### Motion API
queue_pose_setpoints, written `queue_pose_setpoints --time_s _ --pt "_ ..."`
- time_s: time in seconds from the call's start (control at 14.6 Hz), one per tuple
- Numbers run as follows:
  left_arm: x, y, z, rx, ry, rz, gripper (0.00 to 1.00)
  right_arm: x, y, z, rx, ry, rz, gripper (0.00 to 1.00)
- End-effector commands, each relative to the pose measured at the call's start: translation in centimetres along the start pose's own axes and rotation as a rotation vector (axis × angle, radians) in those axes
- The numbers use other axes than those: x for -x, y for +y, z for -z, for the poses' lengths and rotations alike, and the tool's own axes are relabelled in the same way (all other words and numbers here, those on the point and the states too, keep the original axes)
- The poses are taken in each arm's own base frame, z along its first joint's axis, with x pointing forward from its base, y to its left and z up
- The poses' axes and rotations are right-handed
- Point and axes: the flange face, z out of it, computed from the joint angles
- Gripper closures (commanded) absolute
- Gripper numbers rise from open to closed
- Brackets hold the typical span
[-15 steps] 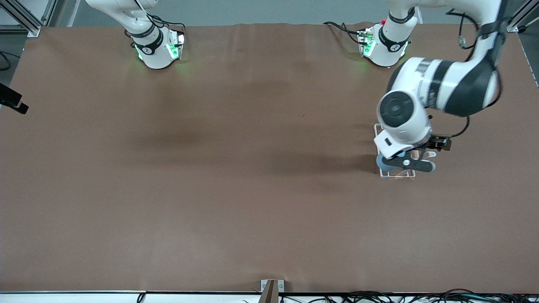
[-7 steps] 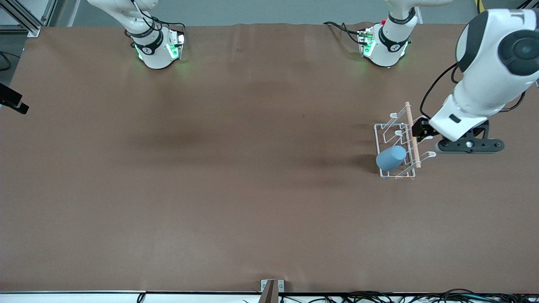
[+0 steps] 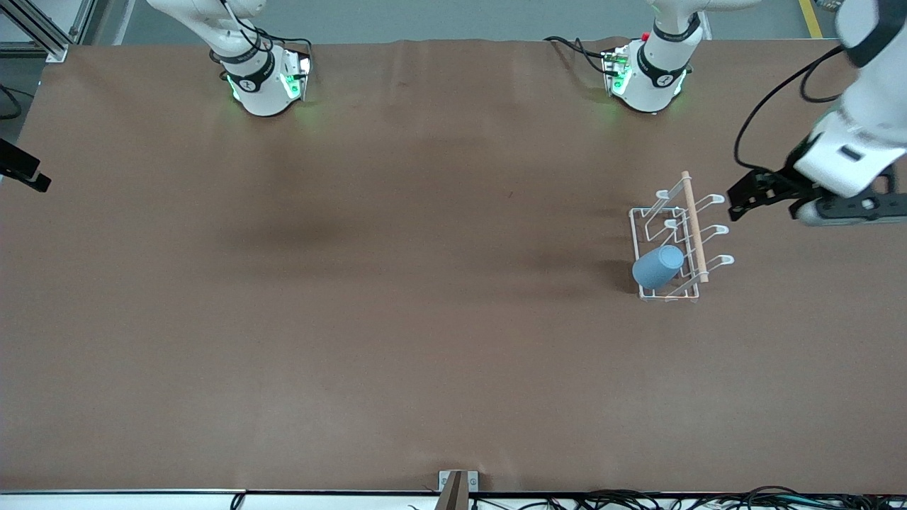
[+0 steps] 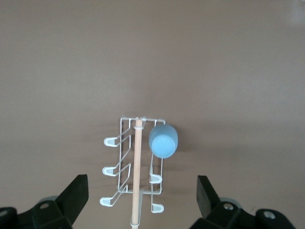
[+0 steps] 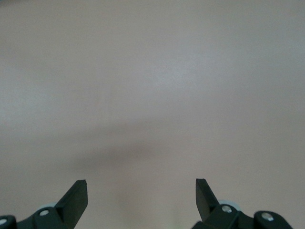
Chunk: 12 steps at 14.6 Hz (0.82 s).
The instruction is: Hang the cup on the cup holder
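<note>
The light-blue cup (image 3: 659, 265) hangs upside down, tilted, on a prong of the white wire cup holder (image 3: 693, 227). It is on the prong nearest the front camera, on the side toward the right arm's end. The left wrist view shows the cup (image 4: 163, 140) and the cup holder (image 4: 138, 181) too. My left gripper (image 3: 843, 210) is open and empty in the air beside the holder, toward the left arm's end of the table, apart from it; it also shows in its wrist view (image 4: 140, 183). My right gripper (image 5: 140, 183) is open and empty over bare table, and its arm waits.
A brown cover spreads over the table (image 3: 397, 319). The right arm's base (image 3: 258, 78) and the left arm's base (image 3: 648, 74) stand along the table's edge. A black device (image 3: 21, 170) juts in at the right arm's end. A small bracket (image 3: 457, 485) sits at the front edge.
My left gripper was over the holder at the cup. It has let go of the cup, which stays on the prong, and drawn away toward the left arm's end of the table.
</note>
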Motion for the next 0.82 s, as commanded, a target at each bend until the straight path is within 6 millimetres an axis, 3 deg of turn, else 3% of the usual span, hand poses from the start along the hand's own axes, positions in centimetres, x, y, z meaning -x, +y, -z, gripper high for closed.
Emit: queue_pose_setpoints --time_s 0.0,0.21,0.27,0.48,0.55,0.76 --pt "-0.7 -0.9 3.7 0.028 0.024 0.015 0.0 0.3 -0.5 0.0 0.004 -0.003 0.003 0.0" --pt "-0.8 -0.3 7.2 0.015 0.03 -0.002 0.0 0.3 0.1 0.1 0.006 -0.002 -0.008 0.0" --pt "-0.5 -1.4 8.1 0.01 0.016 0.005 0.0 0.3 0.2 0.0 0.004 -0.003 -0.011 0.0" --pt "1.0 -2.0 7.9 0.017 -0.05 -0.045 0.0 0.3 0.1 0.1 0.004 -0.002 -0.011 0.0" --pt "0.9 -2.8 7.9 0.02 -0.052 -0.033 0.0 0.3 0.0 0.0 0.004 -0.005 -0.009 0.0" --pt "1.1 -2.7 7.1 0.008 -0.045 -0.038 0.01 0.3 0.1 0.0 0.003 -0.005 -0.012 0.0"
